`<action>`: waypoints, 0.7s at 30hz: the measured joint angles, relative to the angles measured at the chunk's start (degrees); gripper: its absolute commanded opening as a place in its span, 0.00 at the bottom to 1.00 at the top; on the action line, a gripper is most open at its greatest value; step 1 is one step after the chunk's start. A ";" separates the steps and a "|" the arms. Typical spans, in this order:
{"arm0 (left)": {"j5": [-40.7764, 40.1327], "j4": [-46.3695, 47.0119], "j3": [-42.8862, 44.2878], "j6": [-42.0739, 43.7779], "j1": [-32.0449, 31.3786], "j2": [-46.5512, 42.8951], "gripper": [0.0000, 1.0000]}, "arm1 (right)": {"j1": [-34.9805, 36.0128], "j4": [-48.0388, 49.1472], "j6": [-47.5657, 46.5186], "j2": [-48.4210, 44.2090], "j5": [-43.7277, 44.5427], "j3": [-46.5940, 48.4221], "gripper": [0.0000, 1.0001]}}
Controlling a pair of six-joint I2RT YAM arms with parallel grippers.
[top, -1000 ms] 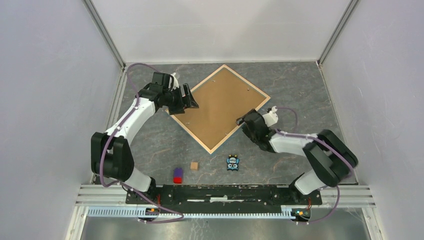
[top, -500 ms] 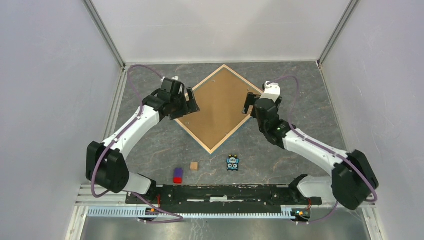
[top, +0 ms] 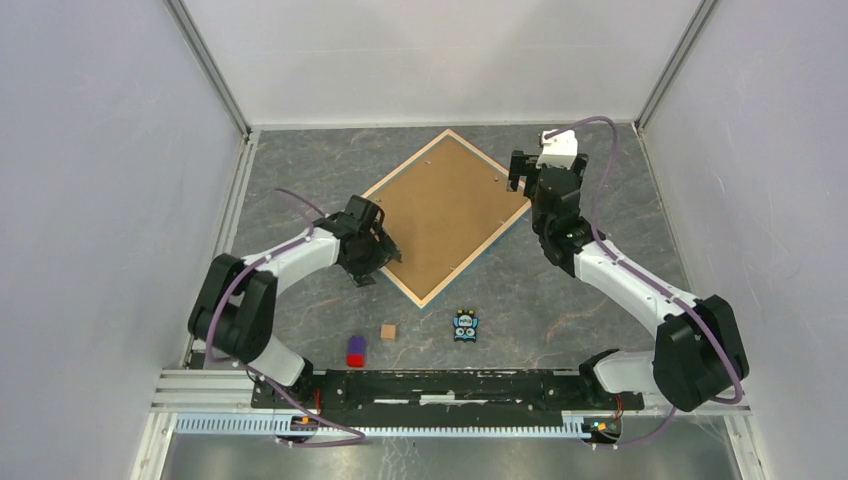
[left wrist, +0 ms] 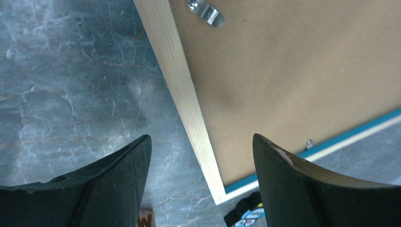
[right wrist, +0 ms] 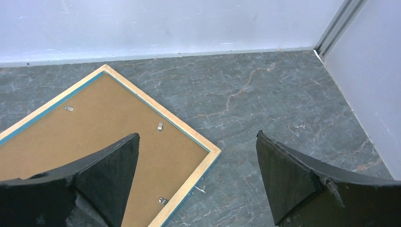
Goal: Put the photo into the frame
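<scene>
— Left gripper (left wrist: pixel 201 142): jaws wide apart, nothing between them but air. They hang over the wood rim of the frame (left wrist: pixel 179 75), one finger on the tabletop side, one on the board side.

— Right gripper (right wrist: pixel 197 137)?

— Same, spread wide and empty, by the frame's right corner.

— Where's the frame?

— Flat on the tabletop (top: pixel 560 320), mid-to-far, turned like a diamond. It is face down: pale wood rim up, a thin blue line showing at the edges, brown backing board (top: pixel 445 210) filling it. A metal clip (left wrist: pixel 204 12) sits on the board near the rim.

— And the photo?

— Not in any view. It may be under the board; I cannot tell.

— Why face down?

— My reading: the back has to be up to get at the clips and board, and the print would go in from this side. Two grippers at opposite edges suits steadying or turning something this wide.

— Arm poses?

— Left arm is folded, elbow out to the left, forearm running across to the frame's lower-left edge, wrist pointing down. Right arm is stretched long from its base to the right corner, wrist tipped forward, so its camera looks past the far corner to the back wall.

— Anything else?

— Near the bases, apart from the frame: a small wooden cube (top: pixel 388 331), a red-and-purple block (top: pixel 355 350), and a little blue toy (top: pixel 465 325).
</scene>
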 measured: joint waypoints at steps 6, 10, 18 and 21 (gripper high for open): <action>0.61 1.16 2.51 -0.66 -0.09 6.75 0.62 | -1.75 6.71 -3.17 0.72 -2.51 -5.44 0.98; 0.42 -0.96 5.77 0.31 -0.44 10.29 0.36 | -4.22 7.23 -4.24 2.56 -3.41 -5.57 0.98; -2.40 -12.50 22.01 13.62 -0.39 21.05 0.14 | -10.36 4.28 -4.28 6.62 -10.21 -4.26 0.98; -4.66 -13.42 22.58 19.45 0.31 21.11 0.09 | -12.44 -0.04 -3.65 10.51 -14.67 -0.31 0.98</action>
